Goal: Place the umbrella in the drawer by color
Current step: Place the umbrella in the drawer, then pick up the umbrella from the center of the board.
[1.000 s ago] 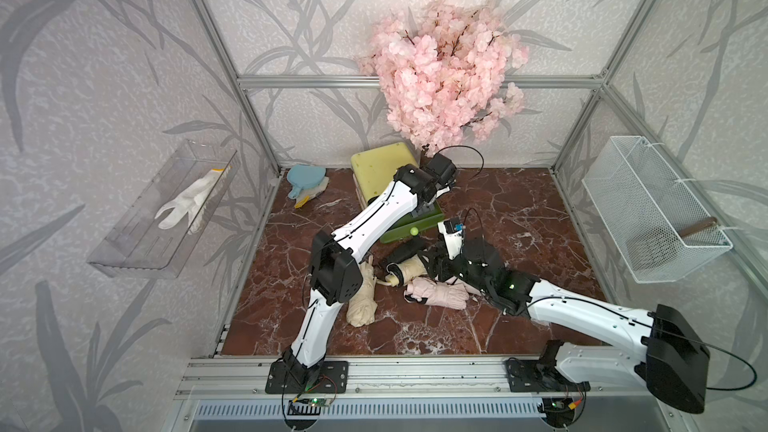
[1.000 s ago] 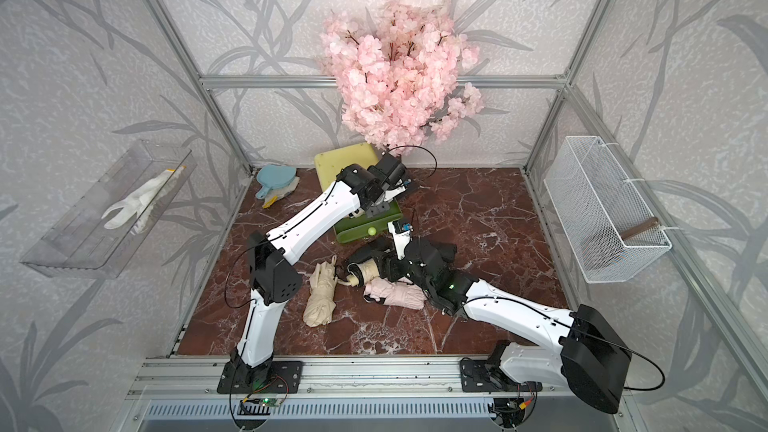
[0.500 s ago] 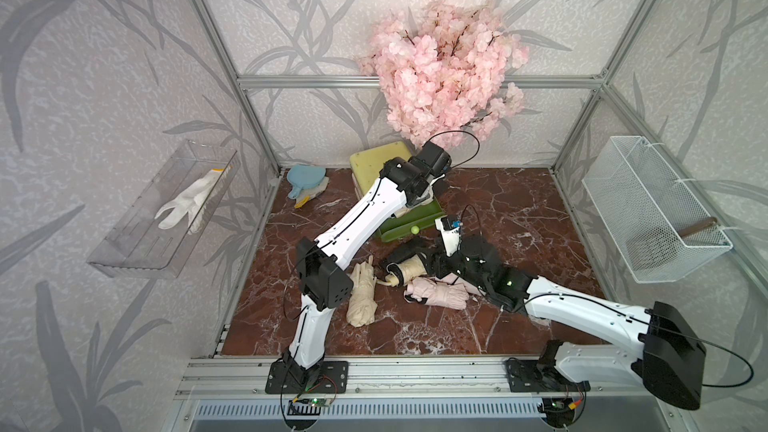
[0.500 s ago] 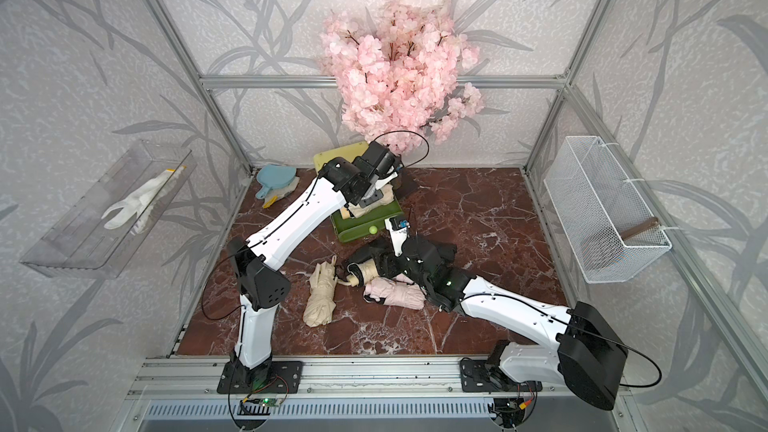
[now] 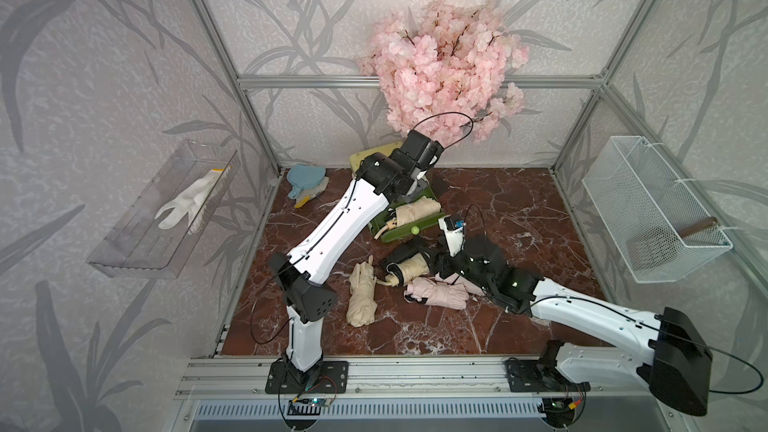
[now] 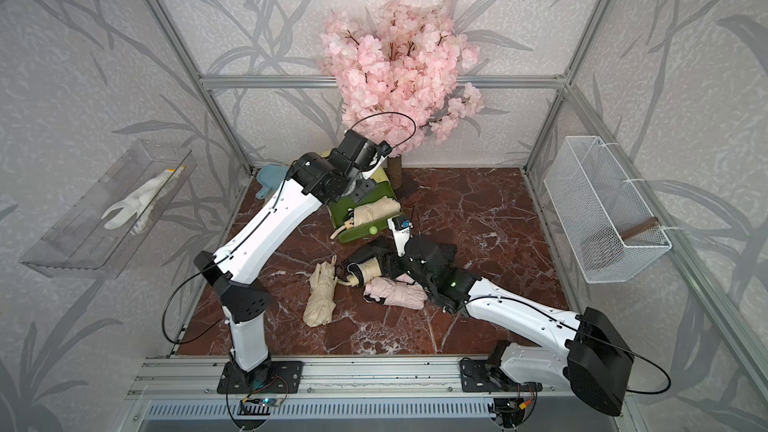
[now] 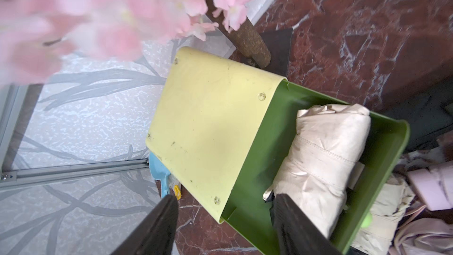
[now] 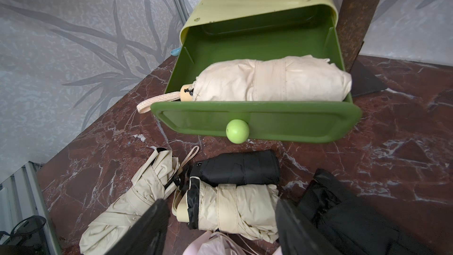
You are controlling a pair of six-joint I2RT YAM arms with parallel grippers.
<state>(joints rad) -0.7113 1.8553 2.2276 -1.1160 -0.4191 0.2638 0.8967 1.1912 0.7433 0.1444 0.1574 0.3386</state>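
Observation:
The green drawer [image 5: 397, 237] [image 8: 294, 121] stands pulled out of its pale yellow cabinet [image 7: 208, 118]. A beige umbrella [image 5: 417, 211] [image 6: 376, 211] [image 7: 323, 158] [image 8: 272, 79] lies inside it. My left gripper [image 7: 225, 219] hangs open and empty above the cabinet's edge. My right gripper [image 8: 223, 222] is open, its fingers in the air well above a rolled beige umbrella with black trim [image 5: 409, 268] [image 8: 235, 204] on the floor. Beside that umbrella lie a black umbrella [image 8: 237, 168], a loose beige umbrella [image 5: 361, 297] [image 8: 127, 204] and a pink umbrella [image 5: 436, 292] [image 6: 395, 295].
A pink blossom tree [image 5: 444, 68] stands behind the cabinet, its trunk [image 7: 247, 42] close to the drawer. A blue dustpan [image 5: 305, 176] lies at the back left. A wire basket [image 5: 648, 209] hangs on the right wall, and a clear shelf [image 5: 137, 251] with a white glove on the left wall.
My left arm has lifted up and back from the drawer, and its jaws have widened a little. The right arm has hardly moved.

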